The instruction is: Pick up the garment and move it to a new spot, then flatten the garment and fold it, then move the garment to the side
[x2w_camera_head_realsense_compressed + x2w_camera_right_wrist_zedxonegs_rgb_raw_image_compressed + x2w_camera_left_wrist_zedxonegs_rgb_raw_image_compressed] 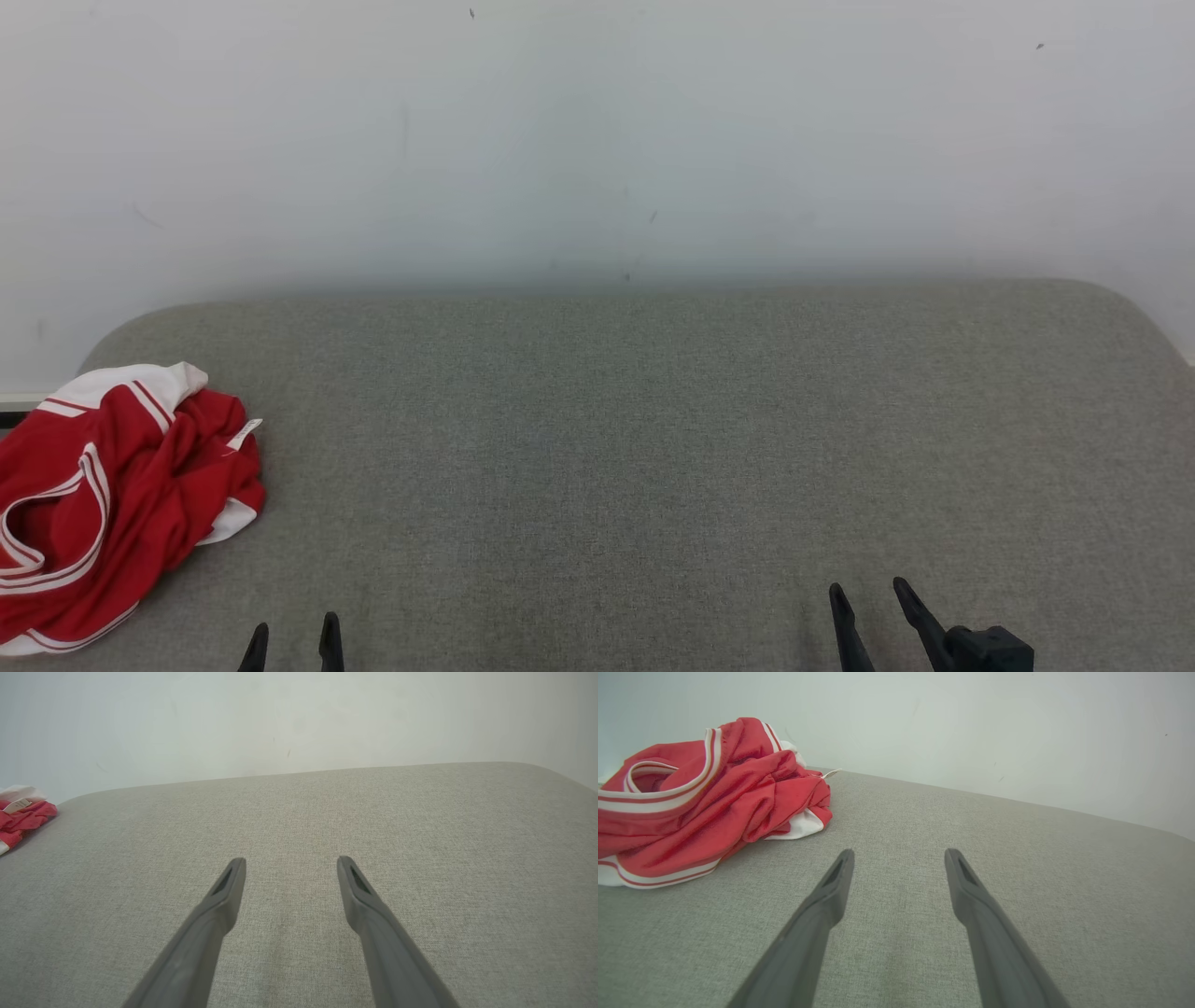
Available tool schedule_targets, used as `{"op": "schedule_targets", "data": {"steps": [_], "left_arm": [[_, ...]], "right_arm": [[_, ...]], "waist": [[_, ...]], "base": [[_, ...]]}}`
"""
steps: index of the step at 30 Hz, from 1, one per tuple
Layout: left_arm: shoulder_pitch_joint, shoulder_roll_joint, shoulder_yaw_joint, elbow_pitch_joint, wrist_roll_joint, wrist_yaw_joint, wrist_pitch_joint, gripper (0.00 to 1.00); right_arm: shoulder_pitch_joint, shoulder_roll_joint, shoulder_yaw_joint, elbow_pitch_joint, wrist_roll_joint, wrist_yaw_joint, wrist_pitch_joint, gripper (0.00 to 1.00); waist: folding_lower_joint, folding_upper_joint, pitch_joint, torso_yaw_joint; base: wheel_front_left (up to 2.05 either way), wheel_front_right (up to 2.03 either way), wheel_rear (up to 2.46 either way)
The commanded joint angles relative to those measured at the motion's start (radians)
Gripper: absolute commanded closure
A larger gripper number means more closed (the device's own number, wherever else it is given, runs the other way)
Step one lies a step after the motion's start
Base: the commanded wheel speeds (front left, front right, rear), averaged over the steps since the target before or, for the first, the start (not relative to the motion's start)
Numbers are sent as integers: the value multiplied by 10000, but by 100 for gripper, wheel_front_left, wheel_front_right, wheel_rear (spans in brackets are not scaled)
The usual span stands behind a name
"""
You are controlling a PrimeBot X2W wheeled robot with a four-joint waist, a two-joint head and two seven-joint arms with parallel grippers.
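Note:
The garment [112, 495] is a red piece with white striped trim, lying crumpled in a heap at the left end of the grey padded surface [635, 448]. In the left wrist view the garment [705, 798] lies ahead and to the left of the fingers. A corner of the garment [23, 816] shows at the far left of the right wrist view. My left gripper [292, 630] stands open at the bottom left, just right of the heap and apart from it. At the bottom right my right gripper [868, 595] is open, with nothing between its fingers.
A plain white wall [597, 140] rises directly behind the grey surface. The surface has rounded far corners [1130, 303], and its left edge falls away just beside the heap.

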Motion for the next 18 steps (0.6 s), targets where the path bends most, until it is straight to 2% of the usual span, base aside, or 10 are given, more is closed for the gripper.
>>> {"op": "schedule_targets", "data": {"steps": [1, 18], "left_arm": [[-74, 35, -4, 42, -50, 18, -31, 0], [-125, 73, -59, 163, -26, 18, -31, 0]], "right_arm": [[40, -23, -4, -24, -2, -21, -52, 0], [136, -23, -20, -95, 127, -21, -52, 0]], "waist": [[0, 0, 0, -3], [0, 0, -3, 248]], "base": [[0, 0, 0], [0, 0, 0]]}}
